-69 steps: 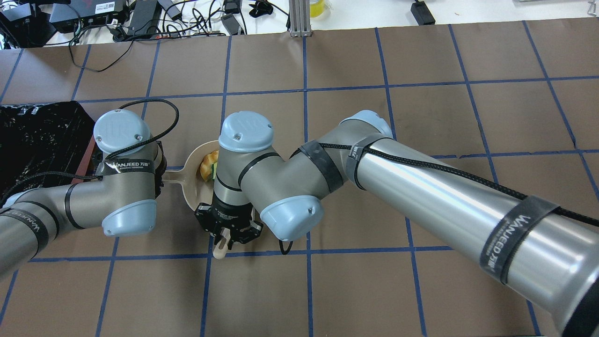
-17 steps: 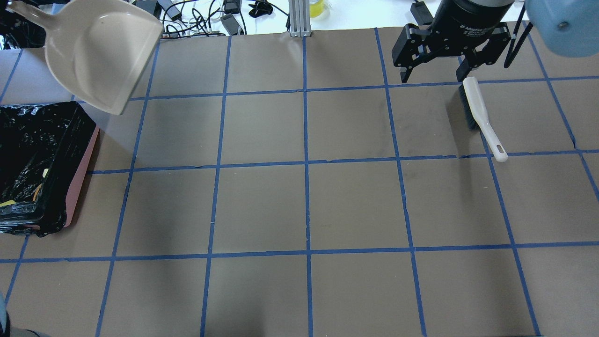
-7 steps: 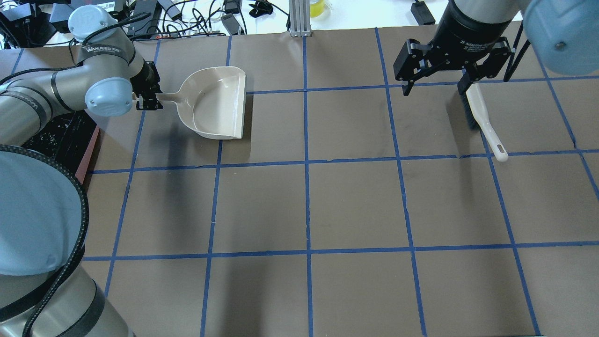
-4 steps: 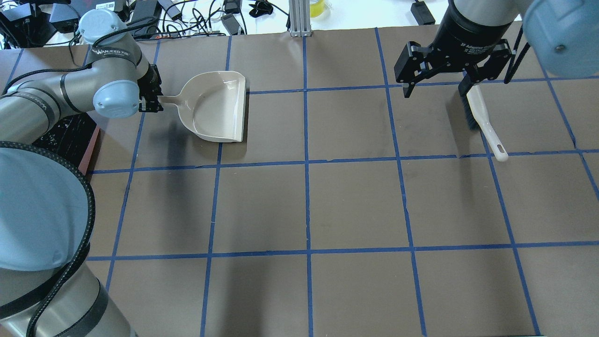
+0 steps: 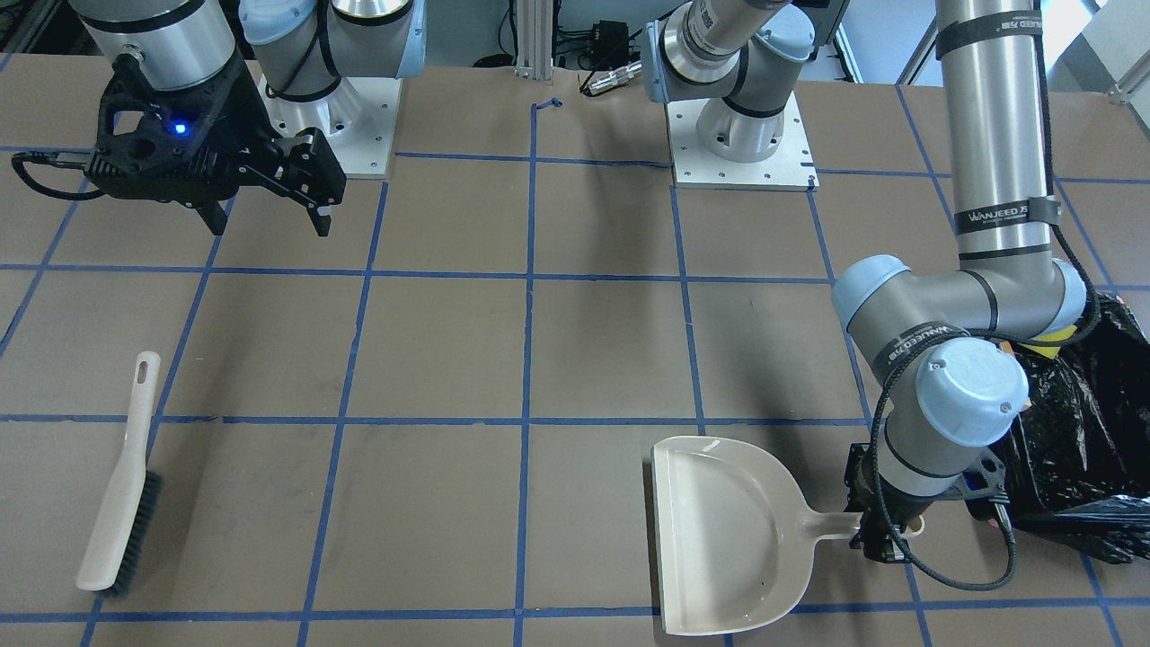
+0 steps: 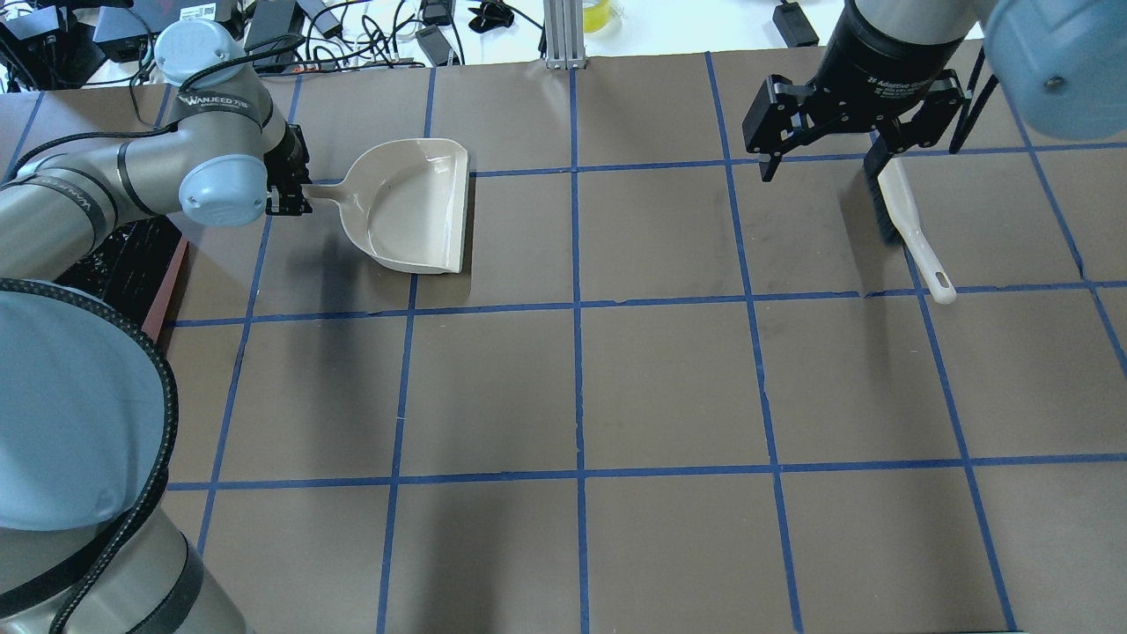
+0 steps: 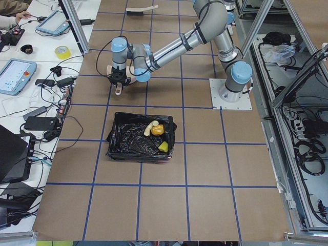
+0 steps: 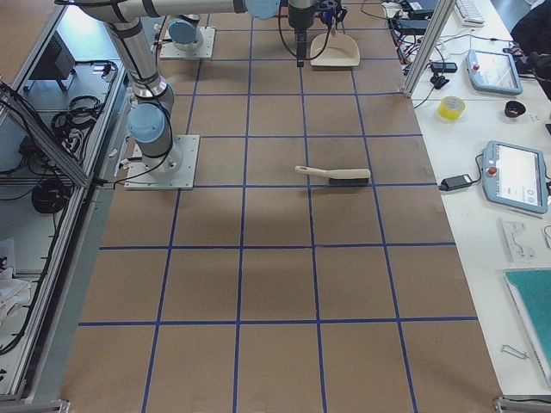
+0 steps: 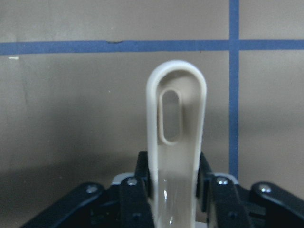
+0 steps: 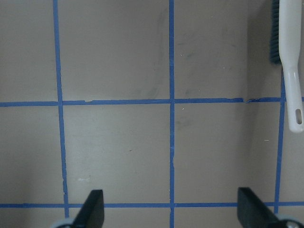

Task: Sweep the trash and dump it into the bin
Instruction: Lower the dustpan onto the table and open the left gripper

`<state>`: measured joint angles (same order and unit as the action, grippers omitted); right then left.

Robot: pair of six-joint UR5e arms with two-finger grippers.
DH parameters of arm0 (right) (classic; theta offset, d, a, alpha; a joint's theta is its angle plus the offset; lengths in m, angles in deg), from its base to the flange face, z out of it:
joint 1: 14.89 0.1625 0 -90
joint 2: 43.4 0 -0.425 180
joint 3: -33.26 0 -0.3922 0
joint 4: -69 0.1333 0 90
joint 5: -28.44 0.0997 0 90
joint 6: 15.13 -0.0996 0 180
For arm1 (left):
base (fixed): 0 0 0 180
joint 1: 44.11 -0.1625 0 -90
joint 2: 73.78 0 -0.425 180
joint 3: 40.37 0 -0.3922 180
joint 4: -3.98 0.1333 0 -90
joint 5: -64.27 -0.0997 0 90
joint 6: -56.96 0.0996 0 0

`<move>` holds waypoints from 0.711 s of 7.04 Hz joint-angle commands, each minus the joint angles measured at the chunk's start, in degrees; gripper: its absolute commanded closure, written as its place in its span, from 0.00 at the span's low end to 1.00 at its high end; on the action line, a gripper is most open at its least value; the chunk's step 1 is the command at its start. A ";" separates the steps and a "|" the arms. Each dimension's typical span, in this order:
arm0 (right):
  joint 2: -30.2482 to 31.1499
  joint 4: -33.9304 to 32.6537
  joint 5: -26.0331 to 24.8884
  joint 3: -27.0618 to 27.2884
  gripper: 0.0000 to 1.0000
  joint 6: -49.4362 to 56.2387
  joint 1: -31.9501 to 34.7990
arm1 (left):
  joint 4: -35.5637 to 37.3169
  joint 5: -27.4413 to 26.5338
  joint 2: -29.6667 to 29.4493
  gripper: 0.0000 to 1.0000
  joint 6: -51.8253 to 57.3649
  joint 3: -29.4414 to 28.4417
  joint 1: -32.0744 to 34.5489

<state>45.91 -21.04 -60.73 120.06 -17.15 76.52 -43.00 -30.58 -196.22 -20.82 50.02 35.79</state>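
Note:
The beige dustpan [image 6: 414, 211] is empty and lies flat, low at the far left of the table [image 5: 728, 539]. My left gripper [image 6: 290, 189] is shut on its handle [image 9: 175, 123]. The bin [image 7: 123, 146], pink with a black bag, holds the trash: the amber lump [image 7: 158, 130], the cream crescent [image 7: 148, 128] and the yellow wedge [image 7: 163, 147]. In the overhead view my left arm hides most of the bin [image 6: 132, 255]. My right gripper [image 6: 819, 167] is open and empty, high above the table [image 10: 172, 211].
A white hand brush [image 6: 902, 211] with dark bristles [image 5: 121, 503] lies on the table at the far right, just beside my right gripper. Cables and devices [image 6: 264, 35] crowd the far edge of the table. Blue tape lines mark the brown table in squares.
The trash has gone from the dustpan into the bin. My left gripper has moved the empty dustpan toward the far edge of the table. My right gripper has moved up and far to the right.

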 commanded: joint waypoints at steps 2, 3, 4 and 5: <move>-0.02 0.12 -0.39 0.03 0.00 0.00 0.00 | -0.39 0.01 0.35 1.00 -0.09 0.93 0.08; -0.02 -0.05 -0.31 0.03 0.00 -0.08 0.00 | -0.39 -0.07 0.27 0.99 0.08 1.36 0.08; -0.02 0.03 -0.31 0.12 0.00 -0.09 0.00 | -0.22 -0.42 0.53 0.86 0.09 1.89 0.08; -0.02 0.04 -0.31 0.21 0.00 -0.26 0.00 | -0.22 -0.42 0.70 0.81 0.09 2.24 0.08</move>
<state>45.90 -21.01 -61.04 120.18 -17.27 76.51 -43.27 -30.88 -195.72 -20.75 51.77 35.87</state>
